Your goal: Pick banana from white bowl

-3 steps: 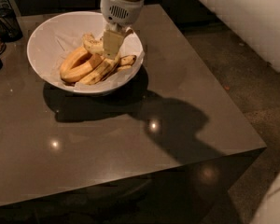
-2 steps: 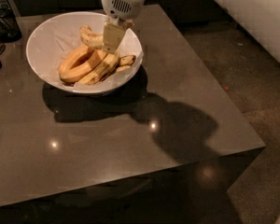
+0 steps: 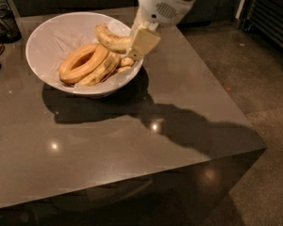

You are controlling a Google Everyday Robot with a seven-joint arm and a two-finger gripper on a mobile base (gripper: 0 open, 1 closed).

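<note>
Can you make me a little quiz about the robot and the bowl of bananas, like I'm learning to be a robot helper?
1. True or false: the gripper is at the right side of the white bowl.
2. What lies in the white bowl? A) bananas B) apples C) spoons
3. Which is held in the gripper: the speckled banana or the smooth orange-yellow bananas?
Key: 1 true; 2 A; 3 the speckled banana.
</note>
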